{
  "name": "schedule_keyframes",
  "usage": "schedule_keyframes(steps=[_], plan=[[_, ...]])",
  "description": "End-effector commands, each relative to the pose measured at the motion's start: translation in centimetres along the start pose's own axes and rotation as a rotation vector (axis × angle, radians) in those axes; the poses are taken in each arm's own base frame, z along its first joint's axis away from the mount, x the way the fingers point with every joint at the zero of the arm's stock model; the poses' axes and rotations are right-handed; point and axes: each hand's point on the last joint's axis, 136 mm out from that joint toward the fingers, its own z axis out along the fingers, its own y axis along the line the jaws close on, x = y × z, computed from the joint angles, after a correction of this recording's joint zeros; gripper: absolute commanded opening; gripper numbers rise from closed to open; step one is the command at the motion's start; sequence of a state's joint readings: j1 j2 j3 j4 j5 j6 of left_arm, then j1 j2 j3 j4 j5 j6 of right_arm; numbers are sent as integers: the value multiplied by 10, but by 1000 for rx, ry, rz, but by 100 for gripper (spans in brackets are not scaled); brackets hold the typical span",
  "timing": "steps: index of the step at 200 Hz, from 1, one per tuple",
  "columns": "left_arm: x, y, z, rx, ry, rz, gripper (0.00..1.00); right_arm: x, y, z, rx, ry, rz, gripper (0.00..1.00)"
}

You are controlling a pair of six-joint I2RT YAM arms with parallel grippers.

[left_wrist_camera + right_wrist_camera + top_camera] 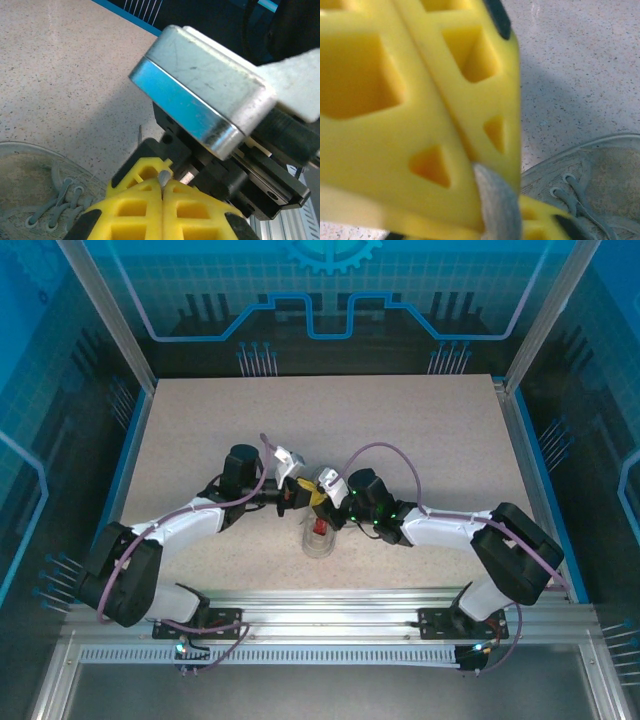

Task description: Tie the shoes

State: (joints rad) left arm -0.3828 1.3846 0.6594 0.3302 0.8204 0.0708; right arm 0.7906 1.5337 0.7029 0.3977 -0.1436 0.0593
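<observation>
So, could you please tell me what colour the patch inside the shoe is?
Red; the patch shows best in the top external view.

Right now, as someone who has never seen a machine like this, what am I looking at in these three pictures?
These are two robot arms, the left arm and the right arm, fixed at the near edge of a table. The wide picture looks down from above and behind them; the other two come from a camera on each wrist, so its yellow fingers look huge. On the table lies one small whitish-grey sneaker with a red patch inside. The arms meet close by it. The left tool is shut on a thin lace. The right tool has its fingers close around lace too, but blur hides whether it grips.
</observation>
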Motion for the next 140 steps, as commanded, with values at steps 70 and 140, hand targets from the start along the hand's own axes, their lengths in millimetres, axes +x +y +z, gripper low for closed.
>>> schedule_keyframes(steps=[70, 140], plan=[[-22, 1, -7, -35, 2, 28, 0, 39, -29, -81, 96, 248, -313, 58], [-19, 3, -7, -30, 2, -11, 0, 70, -41, -62, 37, 409, -442, 60]])
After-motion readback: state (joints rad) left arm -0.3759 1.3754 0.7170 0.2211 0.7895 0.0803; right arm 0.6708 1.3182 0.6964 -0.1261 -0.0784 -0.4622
